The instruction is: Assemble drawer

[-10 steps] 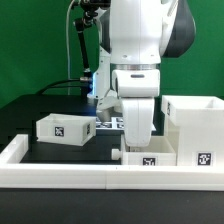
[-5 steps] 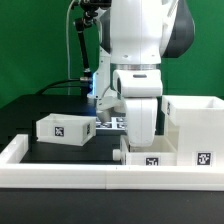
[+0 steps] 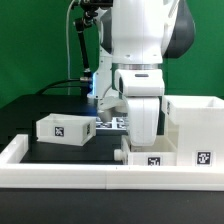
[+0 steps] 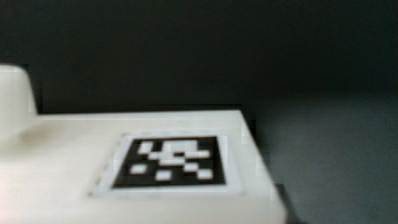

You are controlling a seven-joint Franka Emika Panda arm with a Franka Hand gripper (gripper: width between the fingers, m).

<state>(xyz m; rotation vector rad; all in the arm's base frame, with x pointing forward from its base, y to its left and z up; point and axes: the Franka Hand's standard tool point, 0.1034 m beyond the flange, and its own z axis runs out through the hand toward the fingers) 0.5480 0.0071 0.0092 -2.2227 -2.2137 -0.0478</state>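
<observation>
One tagged white box point(image 3: 65, 128) rests on table point(image 3: 27, 113).

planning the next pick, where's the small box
The small box sits at the exterior view's left, left of the arm and behind the white front rail.

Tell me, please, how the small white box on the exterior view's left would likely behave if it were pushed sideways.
The small white box looks rigid, with straight edges, so it probably would not flex. It sits low and wide on the black table, so it would likely slide rather than tip. Its smooth faces may be slippery.
</observation>
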